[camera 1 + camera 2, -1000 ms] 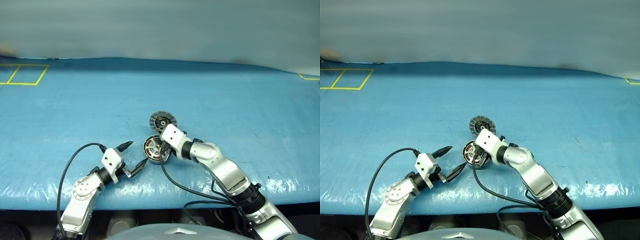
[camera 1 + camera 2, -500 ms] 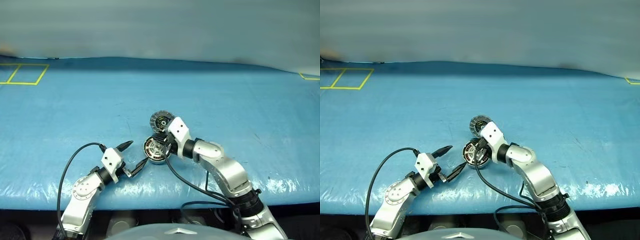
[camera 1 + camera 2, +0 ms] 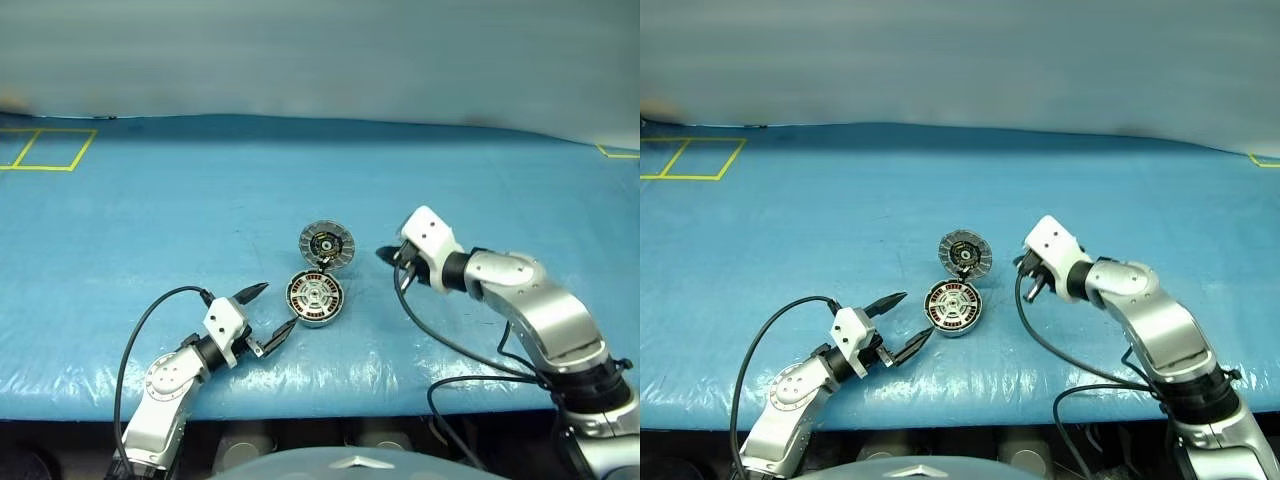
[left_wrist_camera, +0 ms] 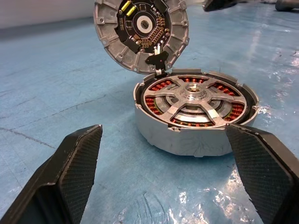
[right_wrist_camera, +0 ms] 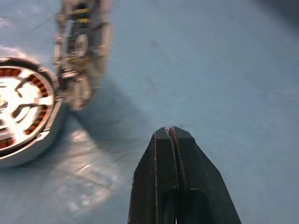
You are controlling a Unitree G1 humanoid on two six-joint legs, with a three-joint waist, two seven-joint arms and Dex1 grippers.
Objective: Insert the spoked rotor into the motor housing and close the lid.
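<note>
Sitting before the left jaws (image 3: 267, 310), spread, the motor housing (image 3: 315, 299) lies left of the right jaws (image 3: 383, 254), pressed together

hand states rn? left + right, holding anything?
Left hand: open, empty, beside the motor housing.
Right hand: closed, empty, off the housing.

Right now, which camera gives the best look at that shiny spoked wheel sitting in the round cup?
The left wrist view: the spoked rotor sits close up in the motor housing, spokes and copper windings clear. Both eye views show it small from above; the right wrist view catches only its edge.
</note>
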